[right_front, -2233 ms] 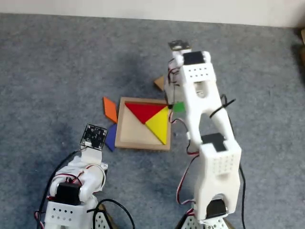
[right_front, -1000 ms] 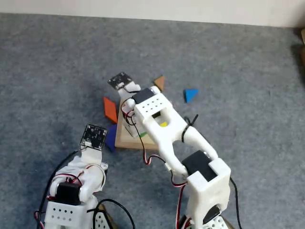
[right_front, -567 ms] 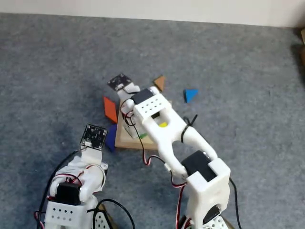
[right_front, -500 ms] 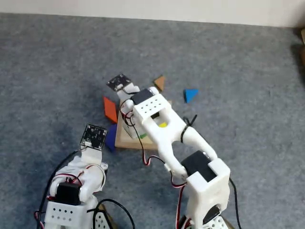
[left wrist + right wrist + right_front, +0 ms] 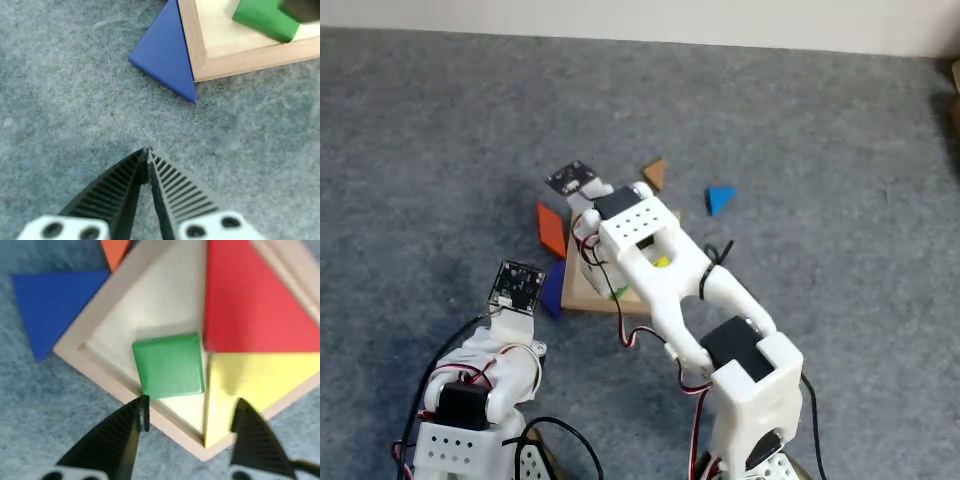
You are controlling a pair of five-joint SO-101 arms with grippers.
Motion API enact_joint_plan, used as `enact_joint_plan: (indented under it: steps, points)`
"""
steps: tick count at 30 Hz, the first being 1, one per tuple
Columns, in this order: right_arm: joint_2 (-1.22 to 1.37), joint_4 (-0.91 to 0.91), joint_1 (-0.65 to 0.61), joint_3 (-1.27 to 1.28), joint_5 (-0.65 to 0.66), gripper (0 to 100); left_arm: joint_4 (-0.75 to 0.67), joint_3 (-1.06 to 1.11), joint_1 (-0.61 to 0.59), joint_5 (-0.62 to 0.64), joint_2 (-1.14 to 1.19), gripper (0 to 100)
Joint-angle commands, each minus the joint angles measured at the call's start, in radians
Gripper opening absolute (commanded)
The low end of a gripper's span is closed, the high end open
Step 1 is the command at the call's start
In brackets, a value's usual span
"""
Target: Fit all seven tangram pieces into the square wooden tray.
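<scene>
The square wooden tray [image 5: 110,375] holds a red triangle [image 5: 250,305], a yellow triangle [image 5: 245,385] and a green square [image 5: 170,365]. The green square lies flat by the middle of the tray's near rim, just short of both triangles. My right gripper [image 5: 192,412] hangs open just above it, fingers spread wider than the square. In the high view the right arm [image 5: 640,225] covers most of the tray [image 5: 575,292]. A large blue triangle [image 5: 165,55] rests on the carpet against the tray's left rim. My left gripper [image 5: 147,151] is shut and empty, low over the carpet short of that triangle.
An orange parallelogram [image 5: 551,230] lies on the carpet left of the tray. A brown triangle [image 5: 655,173] sits beyond the tray's far edge, and a small blue triangle [image 5: 720,198] lies to its right. The left arm [image 5: 490,380] stays near the front left.
The right arm swung from the tray's right edge over to its left part. The green square went from the carpet into the tray. The left arm kept still.
</scene>
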Motion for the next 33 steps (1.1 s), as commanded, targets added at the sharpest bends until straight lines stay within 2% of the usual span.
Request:
enact_joint_plan:
  steps: [1,4,9,15,18,22,33]
  points:
    - [-0.125,0.025,0.051,-0.071,0.012,12.0,0.005,0.019,-0.008,-0.008,-0.033,1]
    - [-0.189,0.021,0.150,-0.090,-0.012,5.5,0.005,0.019,-0.008,-0.008,-0.033,1]
    - [-0.217,0.004,0.318,-0.094,-0.153,5.3,0.005,0.019,-0.008,-0.008,-0.033,1]
    - [-0.217,-0.216,0.446,-0.088,-0.316,6.3,0.005,0.019,-0.008,-0.008,-0.033,1]
    - [-0.202,-0.300,0.475,-0.073,-0.377,14.8,0.005,0.019,-0.008,-0.008,-0.033,1]
    - [-0.093,-0.326,0.478,-0.067,-0.457,26.8,0.005,0.019,-0.008,-0.008,-0.033,1]
    - [0.242,-0.343,0.493,-0.361,-0.488,28.0,0.005,0.019,-0.008,-0.008,-0.033,1]
